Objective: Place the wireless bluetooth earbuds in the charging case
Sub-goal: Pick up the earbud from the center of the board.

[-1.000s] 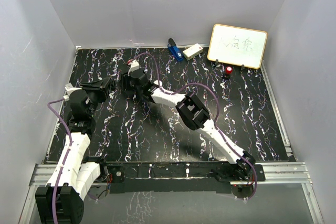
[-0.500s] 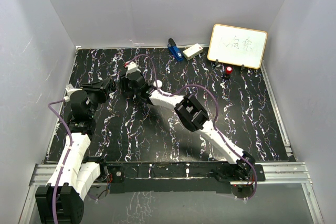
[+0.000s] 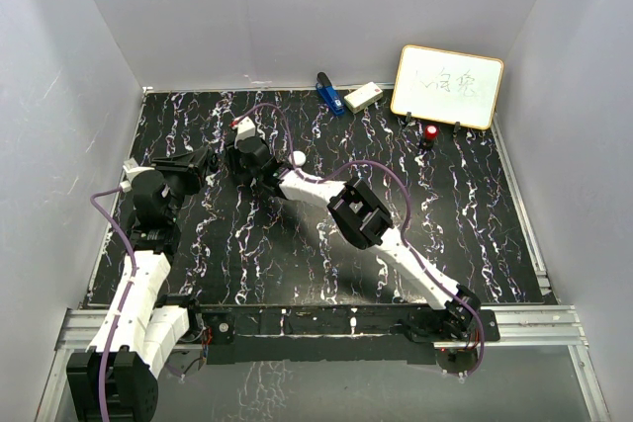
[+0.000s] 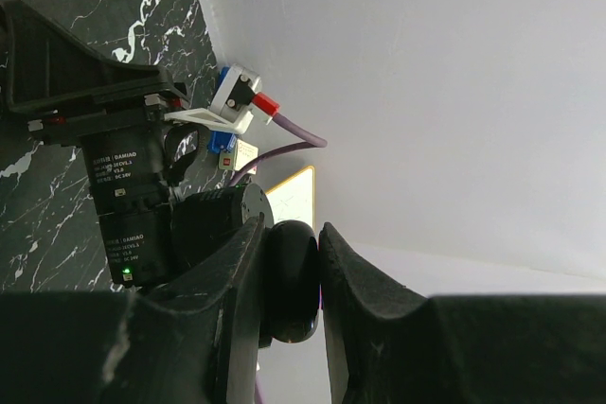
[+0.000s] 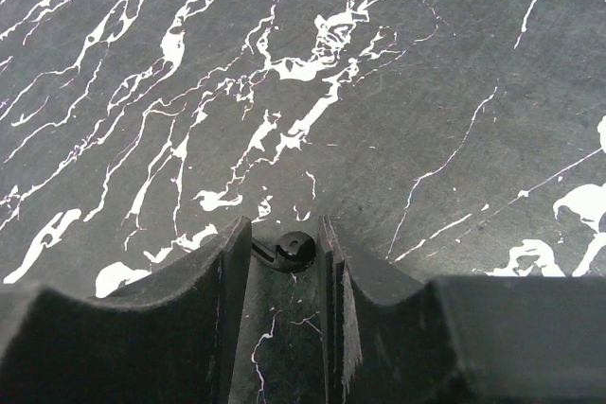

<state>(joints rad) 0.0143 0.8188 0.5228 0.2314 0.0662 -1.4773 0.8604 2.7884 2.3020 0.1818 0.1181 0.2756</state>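
Observation:
A small dark earbud [image 5: 294, 251] lies on the black marbled table [image 5: 445, 92] between the tips of my right gripper [image 5: 284, 229]. The narrow fingers are closing on it from both sides. In the top view the right gripper [image 3: 239, 163] is left of the middle of the table. A round white puck, the charging case [image 3: 297, 157], sits just right of it beside the right arm. My left gripper [image 4: 292, 229] is shut on a dark glossy rounded object [image 4: 289, 281] and holds it in the air, close to the right gripper [image 3: 206, 159]. The white earbud is out of view.
At the back stand a blue object [image 3: 327, 93], a cream rectangular box [image 3: 363, 97] and a small whiteboard [image 3: 447, 86]. A black knob with a red top [image 3: 430, 132] stands in front of the board. Grey walls close in three sides.
My right gripper has turned a little and closed further. The left arm has barely moved.

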